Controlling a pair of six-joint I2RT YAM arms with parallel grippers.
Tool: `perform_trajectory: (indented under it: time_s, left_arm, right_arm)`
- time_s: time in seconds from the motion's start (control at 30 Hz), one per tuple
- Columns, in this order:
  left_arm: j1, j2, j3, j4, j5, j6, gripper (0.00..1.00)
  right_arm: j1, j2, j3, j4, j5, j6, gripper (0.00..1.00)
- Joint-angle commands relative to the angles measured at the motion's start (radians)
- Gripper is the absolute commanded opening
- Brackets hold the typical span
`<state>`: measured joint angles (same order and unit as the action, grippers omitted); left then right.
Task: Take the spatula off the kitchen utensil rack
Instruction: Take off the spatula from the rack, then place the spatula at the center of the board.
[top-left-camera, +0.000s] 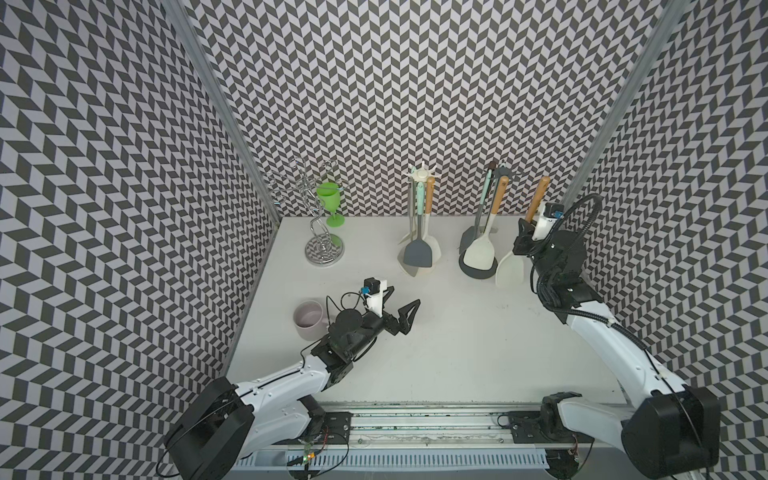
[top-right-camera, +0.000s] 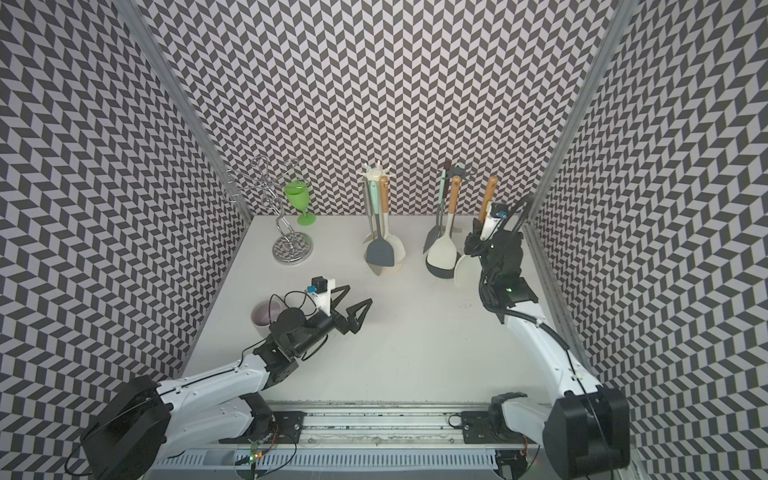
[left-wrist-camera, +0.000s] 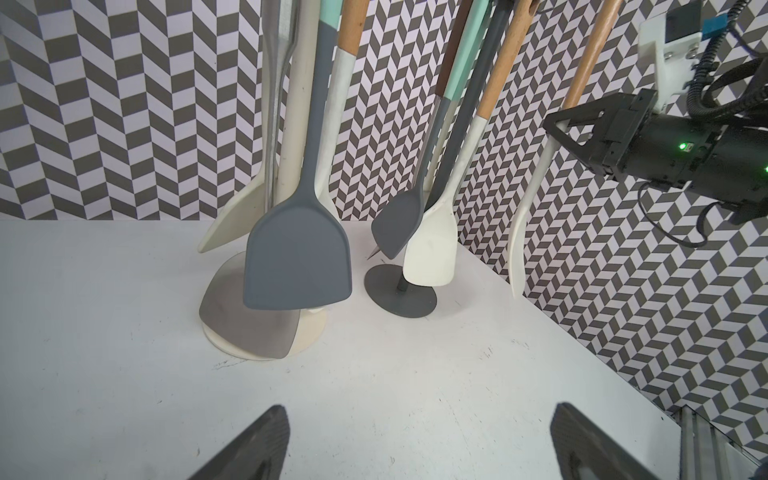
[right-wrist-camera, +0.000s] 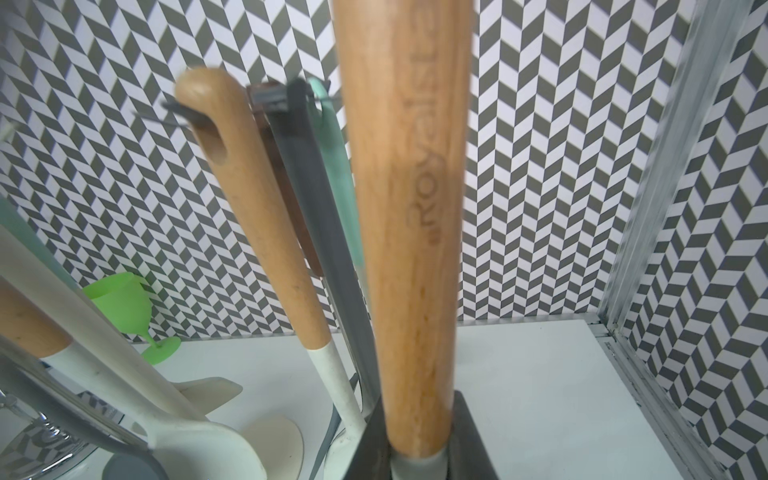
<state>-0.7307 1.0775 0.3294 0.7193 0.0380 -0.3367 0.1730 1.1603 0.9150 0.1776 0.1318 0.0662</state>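
Chevron walls, white table (top-left-camera: 457, 332). Idle left gripper (top-left-camera: 403, 297), fingers wide apart, empty. Further right, dark rack (top-left-camera: 500, 170); spatula (top-left-camera: 510, 269) just beside it, seemingly off hooks, right gripper (top-left-camera: 524, 235) clamped on its neck. Risk: swinging blade clips hanging spoon (top-left-camera: 480, 251), topples rack.

Grey-and-white chevron walls (top-left-camera: 415, 83), joined by metal corner posts (top-left-camera: 216, 91), enclose a scuffed white tabletop (top-left-camera: 457, 340).

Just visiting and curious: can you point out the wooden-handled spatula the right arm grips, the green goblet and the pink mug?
spatula (top-left-camera: 510, 269): in a top view, on its white blade.
green goblet (top-left-camera: 327, 195): in a top view, on its bowl.
pink mug (top-left-camera: 308, 332): in a top view, on its side wall.
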Motion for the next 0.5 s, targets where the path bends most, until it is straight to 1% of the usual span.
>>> perform_trajectory:
  time_s: [0.0, 0.13, 0.23, 0.37, 0.47]
  left_arm:
    - [-0.008, -0.035, 0.016, -0.018, -0.015, 0.02, 1.0]
    - [-0.014, -0.105, -0.002, -0.02, -0.011, 0.02, 1.0]
    - [-0.013, -0.167, -0.001, -0.05, -0.017, 0.018, 1.0]
    - [-0.014, -0.236, 0.008, -0.099, -0.024, 0.015, 1.0]
    - [-0.014, -0.267, 0.014, -0.118, -0.023, 0.004, 1.0]
  right_arm:
    - [0.052, -0.073, -0.014, 0.019, 0.032, -0.027, 0.0]
    - [0.19, -0.108, -0.049, 0.005, 0.091, -0.095, 0.0]
    - [0.3, -0.108, -0.071, 0.014, 0.138, -0.165, 0.0]
    - [0.446, -0.067, -0.104, 0.044, 0.204, -0.287, 0.0]
    - [0.551, -0.006, -0.123, 0.087, 0.272, -0.39, 0.0]
